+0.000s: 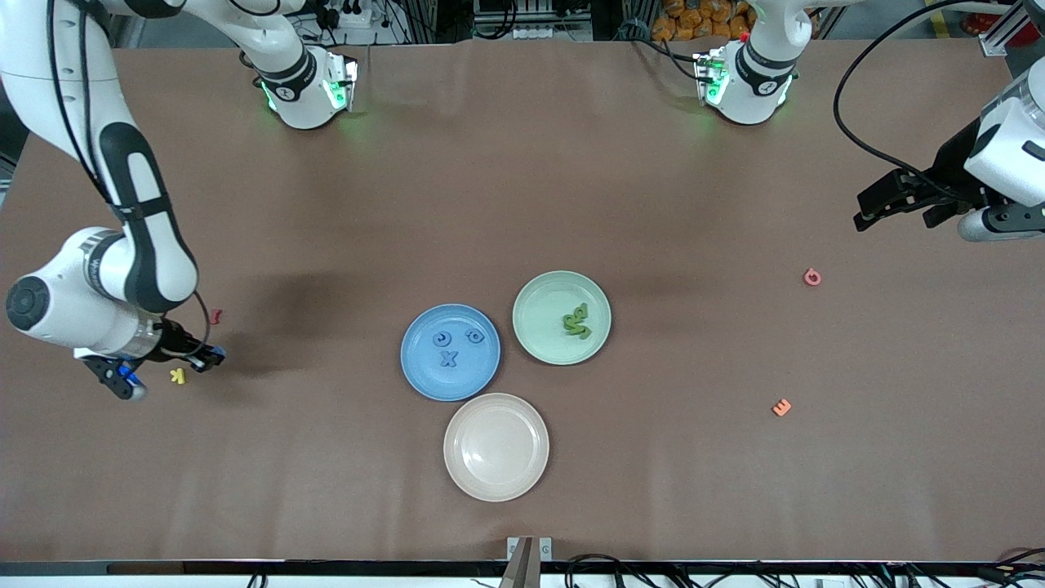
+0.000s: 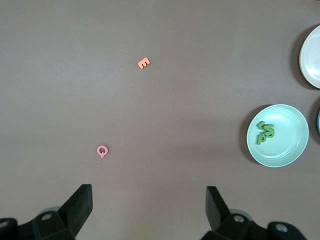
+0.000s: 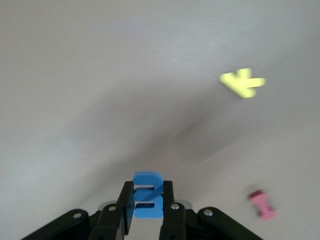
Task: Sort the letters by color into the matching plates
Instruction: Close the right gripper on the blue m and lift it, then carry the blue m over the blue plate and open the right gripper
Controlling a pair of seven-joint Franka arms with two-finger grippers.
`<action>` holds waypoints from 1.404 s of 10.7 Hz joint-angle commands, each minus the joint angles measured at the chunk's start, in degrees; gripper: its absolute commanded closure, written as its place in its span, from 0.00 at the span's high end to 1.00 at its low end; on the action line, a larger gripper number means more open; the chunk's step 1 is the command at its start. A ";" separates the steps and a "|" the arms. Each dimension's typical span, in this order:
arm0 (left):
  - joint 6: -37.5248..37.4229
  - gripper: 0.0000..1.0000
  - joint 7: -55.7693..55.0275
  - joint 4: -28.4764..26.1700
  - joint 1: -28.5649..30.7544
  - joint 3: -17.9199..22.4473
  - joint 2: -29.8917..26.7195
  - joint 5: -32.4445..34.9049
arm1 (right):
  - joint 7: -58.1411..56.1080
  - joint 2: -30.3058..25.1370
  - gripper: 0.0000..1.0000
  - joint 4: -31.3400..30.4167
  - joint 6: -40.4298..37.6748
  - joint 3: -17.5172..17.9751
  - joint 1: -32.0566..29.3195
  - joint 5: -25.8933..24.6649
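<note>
Two black fingers of the right gripper [image 3: 146, 202] are clamped on a small blue letter [image 3: 147, 194], held just above the table at the right arm's end, beside a yellow letter [image 1: 177, 376] and a dark red one [image 1: 215, 315]. Three blue letters already lie in the blue plate [image 1: 424, 380] and a clump of green ones in the green plate [image 1: 539, 339], so the carry to the blue plate seems next. Waiting over the table's other end, the left gripper [image 2: 149, 202] has its jaws spread wide, empty.

My front cam looks down on the whole table; left wrist shares its green plate [image 1: 562, 317] [image 2: 278, 135]; right wrist sits close above the yellow K [image 3: 242, 82].
</note>
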 commanded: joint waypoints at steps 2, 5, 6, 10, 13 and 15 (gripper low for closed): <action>-0.98 1.00 1.33 1.55 -0.04 -0.03 0.72 0.94 | -8.42 -0.46 0.00 2.32 -0.87 0.20 7.83 -0.49; -0.54 1.00 1.42 1.55 -0.13 -0.04 1.59 1.66 | -11.16 -0.81 0.00 3.28 -0.79 0.11 15.30 -4.95; 1.03 1.00 1.42 1.55 -0.48 -0.21 1.86 3.40 | -11.34 -0.81 0.00 3.72 -0.79 0.11 17.85 -5.93; 4.38 1.00 1.68 1.55 0.22 -0.12 2.04 4.73 | -13.18 0.07 0.03 6.53 -0.52 0.20 25.85 -5.50; 4.39 1.00 1.68 1.47 -0.04 -0.39 1.51 4.47 | -12.66 3.13 0.02 10.92 -0.35 0.20 31.57 -5.32; 4.38 1.00 1.68 1.46 -0.04 -0.39 1.42 4.38 | -12.66 5.42 0.02 13.39 -0.26 0.20 33.68 -5.32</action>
